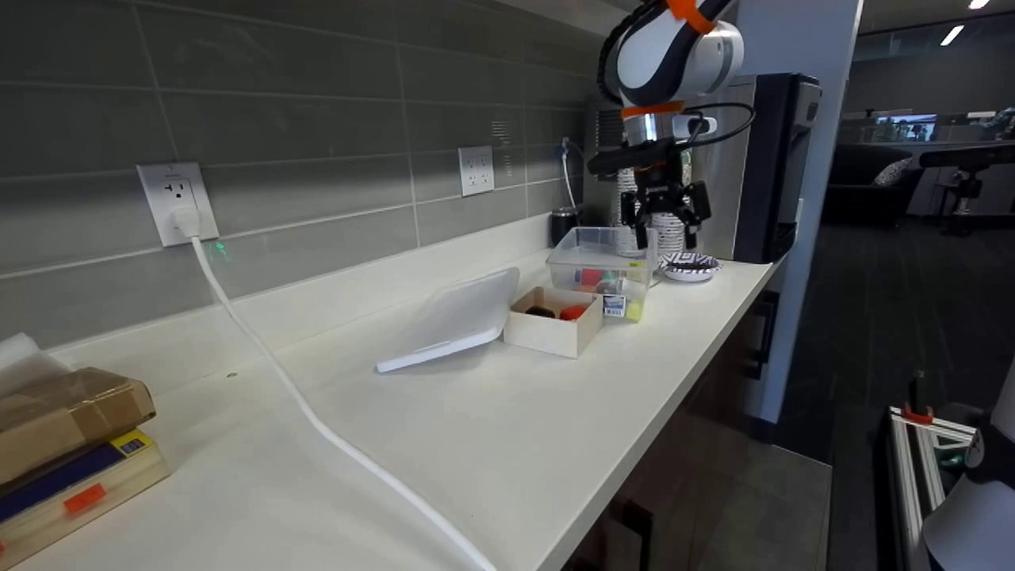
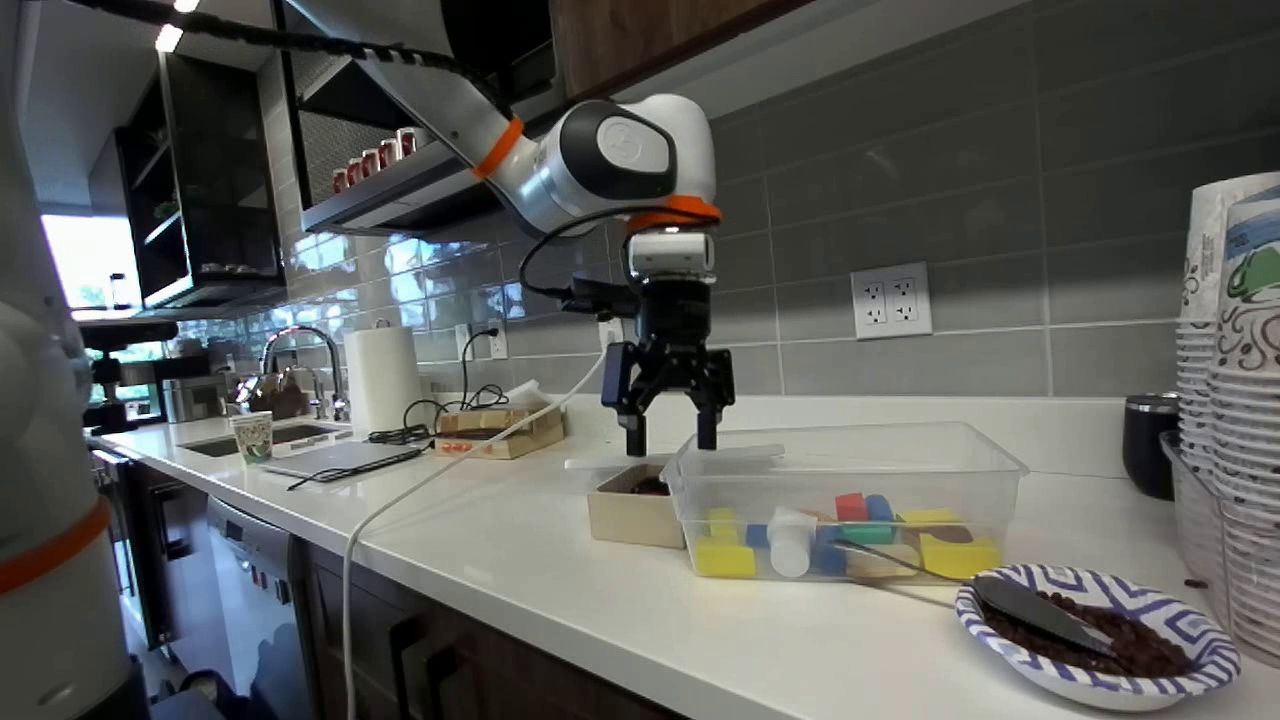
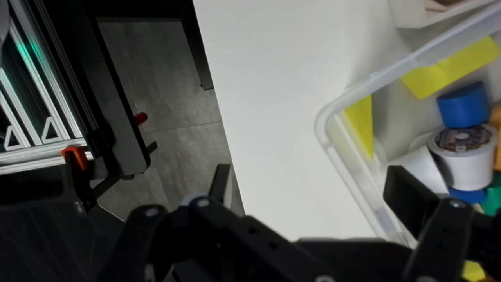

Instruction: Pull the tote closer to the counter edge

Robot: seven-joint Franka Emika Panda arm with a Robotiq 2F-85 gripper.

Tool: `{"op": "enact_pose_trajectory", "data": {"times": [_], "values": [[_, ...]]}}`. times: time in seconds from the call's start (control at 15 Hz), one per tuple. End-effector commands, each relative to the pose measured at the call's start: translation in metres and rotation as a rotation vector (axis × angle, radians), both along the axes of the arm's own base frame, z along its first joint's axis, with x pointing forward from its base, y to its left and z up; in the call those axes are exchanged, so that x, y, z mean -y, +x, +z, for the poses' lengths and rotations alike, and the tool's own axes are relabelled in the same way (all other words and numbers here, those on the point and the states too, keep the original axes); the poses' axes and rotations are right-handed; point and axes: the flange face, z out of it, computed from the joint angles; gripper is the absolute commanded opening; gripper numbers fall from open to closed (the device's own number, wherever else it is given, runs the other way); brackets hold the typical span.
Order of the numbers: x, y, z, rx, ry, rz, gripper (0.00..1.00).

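Observation:
The tote is a clear plastic bin, seen in both exterior views [image 1: 583,252] [image 2: 760,490]. It holds yellow, blue and red blocks and a white cup-like piece. It stands on the white counter [image 1: 476,444], set back from the front edge. My gripper [image 1: 664,238] [image 2: 671,438] is open and empty, pointing down just above rim height. In the wrist view the gripper [image 3: 313,188] has its right finger over the tote's inside and its left finger over the floor past the counter edge. The tote's rim [image 3: 348,178] lies between the fingers, apparently untouched.
A small cream box [image 1: 547,337] [image 2: 630,515] adjoins the tote, with a tilted translucent panel [image 1: 468,313] beside it. A patterned bowl [image 1: 691,275] [image 2: 1000,650] and cup stacks [image 2: 1245,430] stand on the tote's other side. A white cable [image 1: 349,448] crosses the counter.

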Motion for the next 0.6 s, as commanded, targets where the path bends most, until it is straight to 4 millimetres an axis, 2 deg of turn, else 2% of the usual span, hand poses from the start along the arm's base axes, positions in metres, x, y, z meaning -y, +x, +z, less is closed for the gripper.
{"op": "enact_pose_trajectory", "data": {"times": [0.0,0.27,0.53], "values": [[-0.008,-0.007,0.047,0.089,-0.083,-0.003,1.0],[-0.016,-0.008,0.076,0.152,-0.119,0.002,1.0],[-0.021,-0.01,0.088,0.188,-0.133,0.003,1.0]]}}
